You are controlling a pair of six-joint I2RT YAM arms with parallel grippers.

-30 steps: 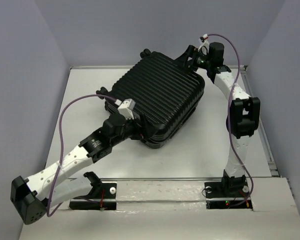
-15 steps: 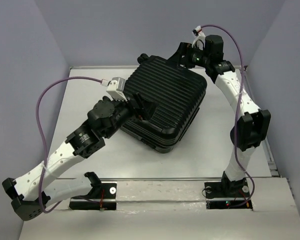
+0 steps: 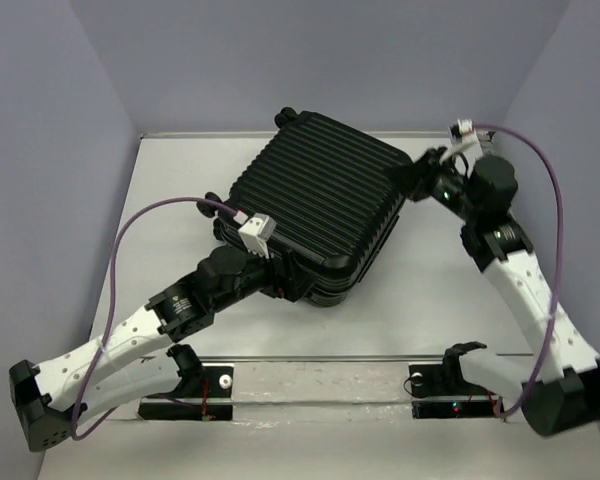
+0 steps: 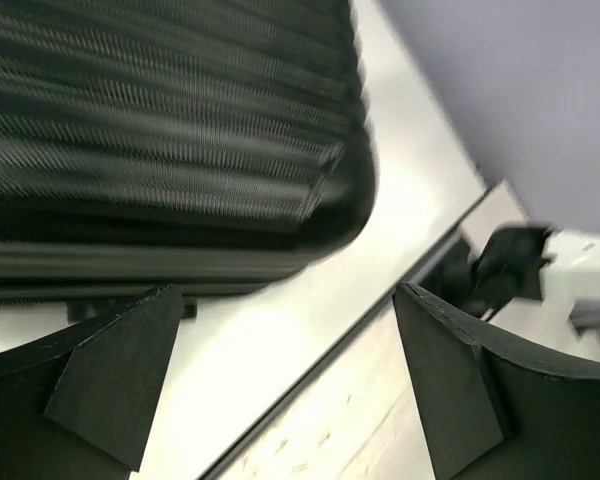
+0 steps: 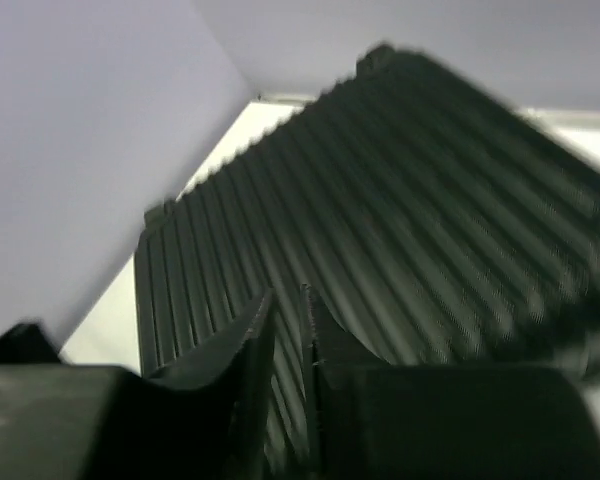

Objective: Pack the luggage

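Change sits mostly with the right gripper (image 3: 408, 183). A second ago it reached round the far right corner of the luggage (image 3: 315, 205) with fingers spread. Now it has drawn back to the case's right corner with its fingers (image 5: 230, 350) brought almost together, only a slit between them and nothing visibly pinched. The left gripper (image 3: 282, 278) has stayed by the luggage's near left corner, fingers (image 4: 120, 375) spread wide around nothing. The luggage itself lies flat and closed on the bench (image 3: 170, 210), ribbed shell up, turned a little from where it lay. I judge the lid is down and only fastening or squaring remains, though no zip shows.
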